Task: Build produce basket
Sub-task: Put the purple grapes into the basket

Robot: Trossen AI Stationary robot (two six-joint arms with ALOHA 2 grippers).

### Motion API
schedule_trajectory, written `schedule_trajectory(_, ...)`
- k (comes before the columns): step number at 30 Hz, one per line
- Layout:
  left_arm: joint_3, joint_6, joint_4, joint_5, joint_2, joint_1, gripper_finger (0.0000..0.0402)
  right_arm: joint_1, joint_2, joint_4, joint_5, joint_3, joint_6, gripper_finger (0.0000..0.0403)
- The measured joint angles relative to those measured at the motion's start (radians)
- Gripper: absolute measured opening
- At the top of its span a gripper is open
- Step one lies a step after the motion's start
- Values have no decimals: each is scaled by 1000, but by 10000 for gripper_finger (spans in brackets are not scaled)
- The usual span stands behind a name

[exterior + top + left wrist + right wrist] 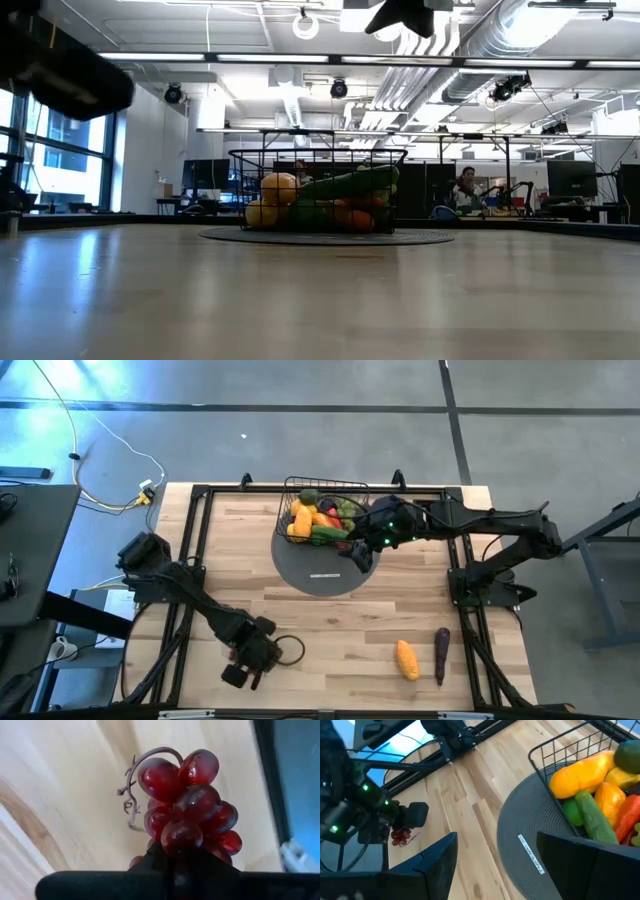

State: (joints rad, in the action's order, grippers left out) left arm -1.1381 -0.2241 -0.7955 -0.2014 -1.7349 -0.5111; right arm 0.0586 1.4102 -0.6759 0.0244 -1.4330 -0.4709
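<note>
The black wire basket (322, 508) stands on a grey round mat (325, 572) at the table's far middle. It holds produce (320, 205): yellow and orange fruits, a green cucumber (592, 817), something red. My left gripper (175, 866) is near the table's front left and is shut on a bunch of red grapes (192, 807), which also shows in the right wrist view as the bunch (400, 836). My right gripper (505, 865) is open and hangs over the mat's near side, beside the basket, with nothing between its fingers. My left gripper pinches the grape bunch between its two shut fingers, on the berries at the end away from the curled stem (150, 754). The fingers (165, 862) point steeply down at it from above. The bunch hangs under them, close over the wood; whether it still touches, I cannot tell.
An orange mango (406, 659) and a dark purple eggplant (441, 654) lie on the table's front right. A black frame (195, 540) runs around the tabletop. Bare wood lies between the mat and the front edge.
</note>
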Motion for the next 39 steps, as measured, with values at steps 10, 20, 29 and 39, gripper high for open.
schedule_trajectory(10,0,-52,62,7,89,136,7,-34,0,5,-79,0,0,252)
schedule_trajectory(20,0,89,75,3,139,332,7,-33,-14,93,-99,0,-21,252)
schedule_trajectory(29,0,179,141,-40,152,557,7,-33,-50,124,-124,-1,-79,252)
schedule_trajectory(39,0,209,339,-179,153,763,7,-33,-55,126,-164,-1,-149,252)
